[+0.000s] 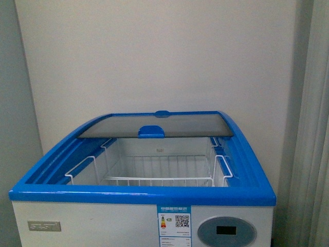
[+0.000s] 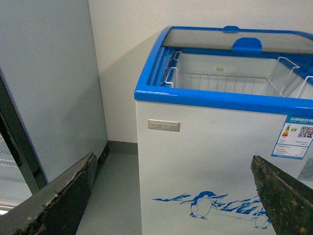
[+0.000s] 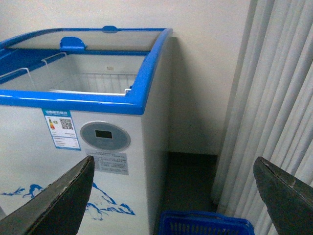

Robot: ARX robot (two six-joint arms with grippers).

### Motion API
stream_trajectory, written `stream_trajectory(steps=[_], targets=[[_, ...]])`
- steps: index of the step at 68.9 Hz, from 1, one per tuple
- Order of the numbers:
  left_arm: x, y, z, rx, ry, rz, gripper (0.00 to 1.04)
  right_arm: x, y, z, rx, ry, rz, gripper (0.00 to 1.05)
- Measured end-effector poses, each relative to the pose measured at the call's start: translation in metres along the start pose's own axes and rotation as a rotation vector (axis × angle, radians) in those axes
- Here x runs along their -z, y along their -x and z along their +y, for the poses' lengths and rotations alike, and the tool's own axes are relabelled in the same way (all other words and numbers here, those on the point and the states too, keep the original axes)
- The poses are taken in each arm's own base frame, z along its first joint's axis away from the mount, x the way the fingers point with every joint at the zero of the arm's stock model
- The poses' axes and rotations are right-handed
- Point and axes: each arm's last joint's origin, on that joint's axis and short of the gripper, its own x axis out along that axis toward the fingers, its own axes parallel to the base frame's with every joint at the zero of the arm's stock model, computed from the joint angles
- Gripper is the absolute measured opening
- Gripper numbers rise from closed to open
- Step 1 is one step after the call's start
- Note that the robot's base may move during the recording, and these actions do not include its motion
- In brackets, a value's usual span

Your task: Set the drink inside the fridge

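Note:
The fridge is a white chest freezer with a blue rim, right in front of me. Its curved glass lid is slid to the back, so the white wire basket inside shows and looks empty. The fridge also shows in the left wrist view with its penguin decal, and in the right wrist view with its oval grey display. My left gripper is open and empty before the fridge's front wall. My right gripper is open and empty by its right front corner. The drink is out of view.
A blue plastic basket sits on the floor by the fridge's right side. A pale curtain hangs to the right. A grey cabinet stands left of the fridge. A wall is behind it.

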Motion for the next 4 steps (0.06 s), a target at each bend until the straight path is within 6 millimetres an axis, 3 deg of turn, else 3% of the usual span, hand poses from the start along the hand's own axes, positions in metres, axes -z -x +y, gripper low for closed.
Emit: stream_trajectory(steps=[4], targets=[[0.0000,0.0000,0.0000,0.000,0.000,0.000,0.97,0.0000,0.0000,0.0000,0.000,0.000,0.000,0.97]])
